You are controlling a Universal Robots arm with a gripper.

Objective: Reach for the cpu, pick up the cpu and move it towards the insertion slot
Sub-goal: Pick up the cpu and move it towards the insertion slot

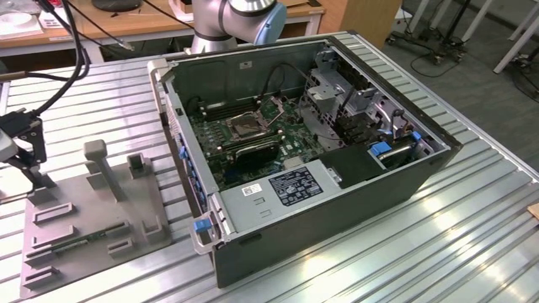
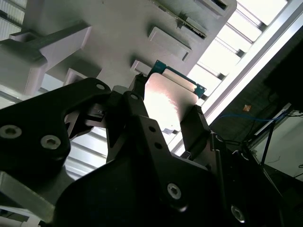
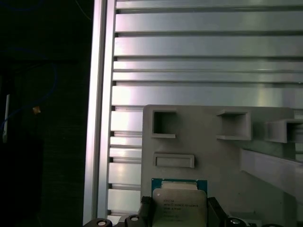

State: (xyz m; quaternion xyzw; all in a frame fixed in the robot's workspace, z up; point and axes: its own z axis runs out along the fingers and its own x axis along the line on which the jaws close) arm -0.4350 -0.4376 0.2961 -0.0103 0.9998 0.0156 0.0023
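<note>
No print can be read. The cpu (image 3: 179, 204) bears a few lines of small dark lettering on its pale top in the first wrist view, too fine to make out. In the exterior view, lower centre, a dark label (image 1: 295, 187) and a white sticker (image 1: 252, 190) sit on the grey metal cover (image 1: 261, 214) — both illegible.

Ribbed metal table (image 1: 471, 252), grey parts holder (image 1: 93, 218) on it, open computer case (image 1: 354, 208) alongside
</note>
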